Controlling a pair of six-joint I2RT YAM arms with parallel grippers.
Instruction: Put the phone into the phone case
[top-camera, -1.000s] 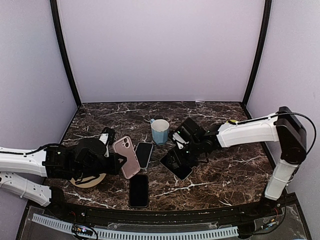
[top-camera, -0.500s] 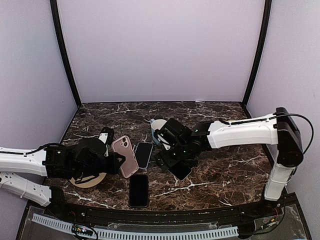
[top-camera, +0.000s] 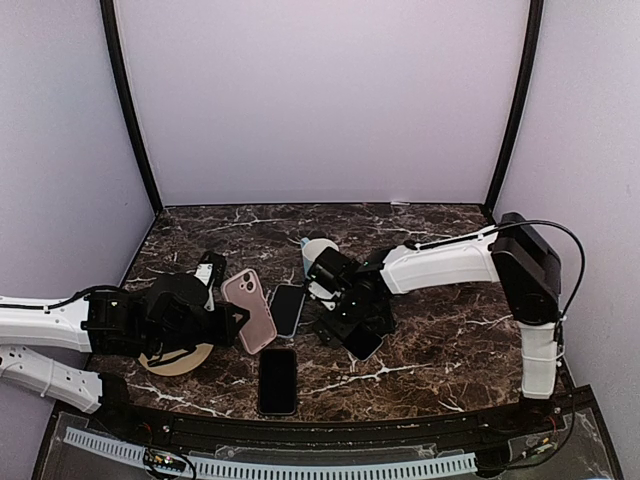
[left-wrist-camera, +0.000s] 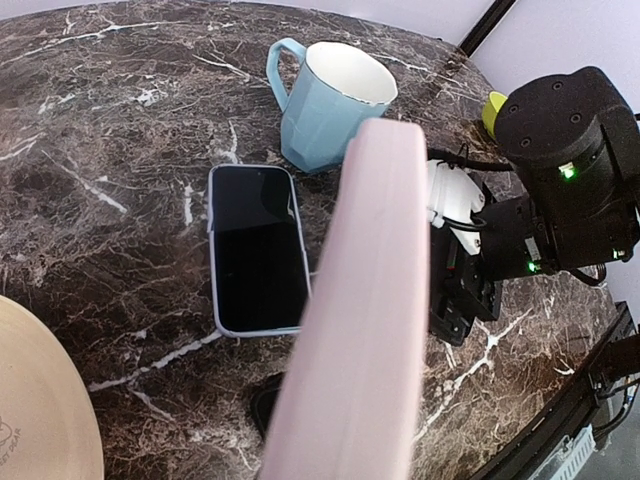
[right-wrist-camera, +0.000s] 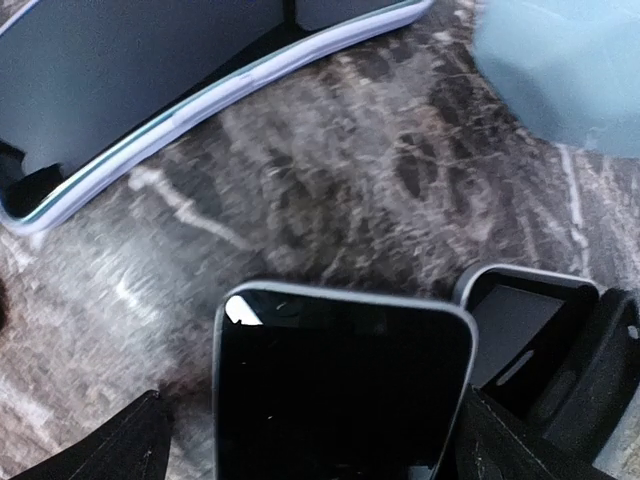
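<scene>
**Square the phone to the case before pressing it in**

The right pincer (right-wrist-camera: 310, 405) was open around a dark-screened phone with a silver-grey rim (right-wrist-camera: 345, 380), screen towards the wrist camera. The phone looked sharp while the dark marble bench (top-camera: 440, 340) behind it was blurred, but it was still lying on the surface. Opposite, the left pincer (top-camera: 232, 322) held a pink rounded phone case (top-camera: 250, 312) on a slant, one long edge up. Its fingers were hidden behind the case in the wrist view, so that grip was read from the top view alone.

The two were near but apart, and the step in hand looked to be picking up the phone. To fit it well, the phone's long axis should be lined up with the case's. One end should be seated first and the rest then pressed down.

The lens cut-out showed near the case's upper end. I could not tell which face was the hollow one, so the case might need turning.

A phone with a pale blue rim (top-camera: 288, 308) lay flat between the arms. A pale blue mug (top-camera: 320, 262) stood just behind it. The path should pass above both. A black phone (top-camera: 278, 381) and a tan disc (top-camera: 185, 362) lay nearer the front, out of the way.
</scene>
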